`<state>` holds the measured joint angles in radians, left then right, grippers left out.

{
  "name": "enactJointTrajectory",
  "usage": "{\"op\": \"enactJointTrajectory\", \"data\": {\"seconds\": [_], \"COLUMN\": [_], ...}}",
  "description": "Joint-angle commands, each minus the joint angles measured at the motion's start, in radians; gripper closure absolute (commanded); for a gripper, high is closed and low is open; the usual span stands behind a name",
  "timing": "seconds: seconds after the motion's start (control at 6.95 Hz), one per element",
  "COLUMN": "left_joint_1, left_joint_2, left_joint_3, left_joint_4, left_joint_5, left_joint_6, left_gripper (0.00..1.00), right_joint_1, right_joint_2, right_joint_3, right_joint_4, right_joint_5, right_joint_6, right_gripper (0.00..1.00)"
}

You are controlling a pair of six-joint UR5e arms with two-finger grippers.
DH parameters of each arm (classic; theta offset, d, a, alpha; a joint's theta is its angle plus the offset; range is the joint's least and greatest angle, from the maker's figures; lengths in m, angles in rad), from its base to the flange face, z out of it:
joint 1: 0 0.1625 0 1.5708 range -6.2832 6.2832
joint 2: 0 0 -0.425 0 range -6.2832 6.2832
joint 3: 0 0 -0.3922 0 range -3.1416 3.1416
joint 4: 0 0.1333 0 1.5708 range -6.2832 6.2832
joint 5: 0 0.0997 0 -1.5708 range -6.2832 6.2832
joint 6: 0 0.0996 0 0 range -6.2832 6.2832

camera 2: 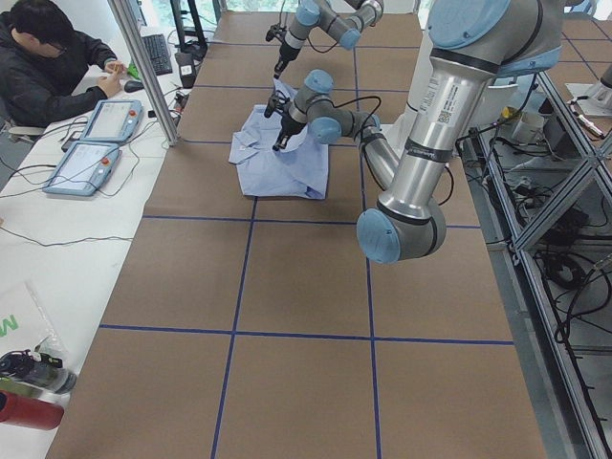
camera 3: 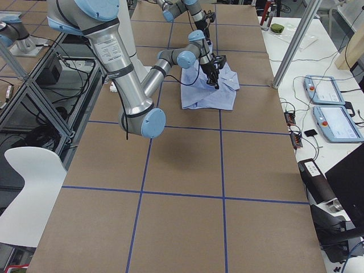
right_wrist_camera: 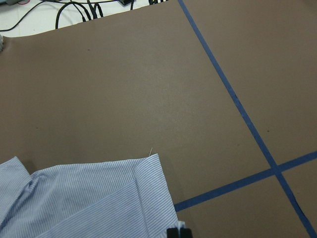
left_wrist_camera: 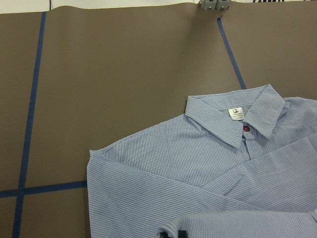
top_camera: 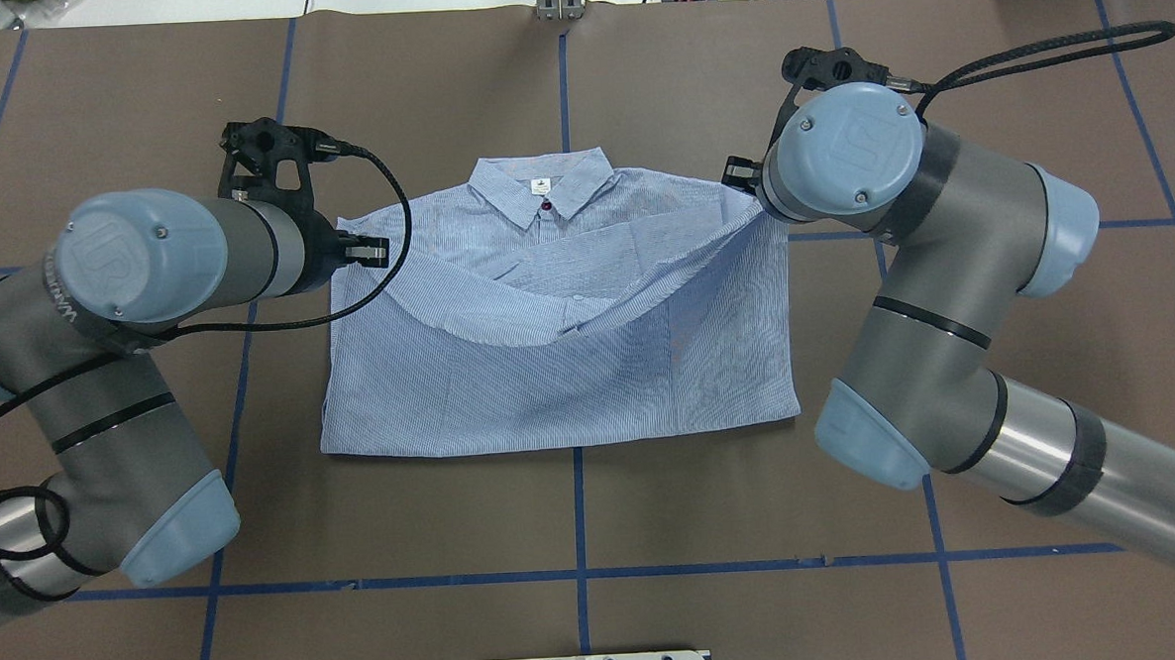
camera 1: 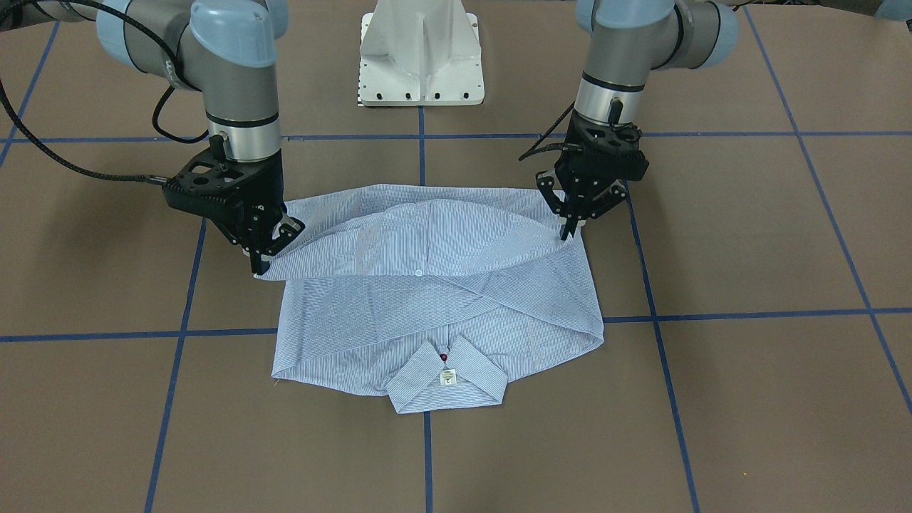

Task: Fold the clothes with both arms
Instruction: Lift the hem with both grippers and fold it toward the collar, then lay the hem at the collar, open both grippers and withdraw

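Observation:
The light blue striped shirt [camera 1: 442,313] lies flat on the brown table, with its collar [camera 1: 445,377] on the side away from the robot. Its near hem is lifted and drawn over the body toward the collar, sagging in the middle [top_camera: 547,322]. My left gripper [camera 1: 568,231] is shut on one hem corner. My right gripper [camera 1: 260,265] is shut on the other hem corner. The left wrist view shows the collar [left_wrist_camera: 235,119] with its white label and a dark red button. In the right wrist view a folded shirt edge [right_wrist_camera: 143,188] lies just ahead of the fingertips.
The white pedestal base [camera 1: 422,57] stands behind the shirt. Blue tape lines [camera 1: 178,335] cross the brown table [camera 1: 748,235]. A person [camera 2: 48,67] sits at a side table with teach pendants [camera 2: 96,143]. An aluminium post [camera 2: 143,67] stands at the table's edge.

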<state>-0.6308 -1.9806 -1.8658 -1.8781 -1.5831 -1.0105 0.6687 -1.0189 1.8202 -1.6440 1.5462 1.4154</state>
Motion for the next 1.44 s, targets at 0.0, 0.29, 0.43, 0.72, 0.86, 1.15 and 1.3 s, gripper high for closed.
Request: {"op": "enactJointTrajectory", "data": {"seconds": [0.0,0.29,0.43,0.72,0.86,1.15,1.3], "left_joint_1": [-0.018,-0.02,-0.023,-0.069,-0.088,-0.093,-0.093], "left_joint_2": [-0.003,-0.003,-0.003,-0.003,-0.003,-0.003,-0.003], "left_joint_3": [0.185,0.191,0.189,0.192,0.197,0.198,0.198], "left_joint_4": [-0.219,-0.233,-0.233,-0.231,-0.228,-0.23,-0.23], "left_joint_5": [0.0,0.0,-0.002,-0.009,-0.011,-0.011,-0.011], "left_joint_6": [0.085,0.089,0.089,0.165,0.197,0.225,0.225], "left_gripper": [1.0,1.0,1.0,1.0,1.0,1.0,0.95], "right_joint_1": [0.035,0.041,0.046,0.072,0.075,0.077,0.075], "right_joint_2": [0.02,0.033,0.034,0.033,0.034,0.039,0.045], "right_joint_3": [-0.141,-0.186,-0.186,-0.186,-0.2,-0.222,-0.228], "right_joint_4": [0.132,0.184,0.185,0.185,0.187,0.2,0.201], "right_joint_5": [0.05,0.055,0.067,0.095,0.097,0.098,0.101], "right_joint_6": [-0.076,-0.084,-0.092,-0.128,-0.13,-0.136,-0.136], "right_gripper": [1.0,1.0,1.0,1.0,1.0,1.0,0.97]}}
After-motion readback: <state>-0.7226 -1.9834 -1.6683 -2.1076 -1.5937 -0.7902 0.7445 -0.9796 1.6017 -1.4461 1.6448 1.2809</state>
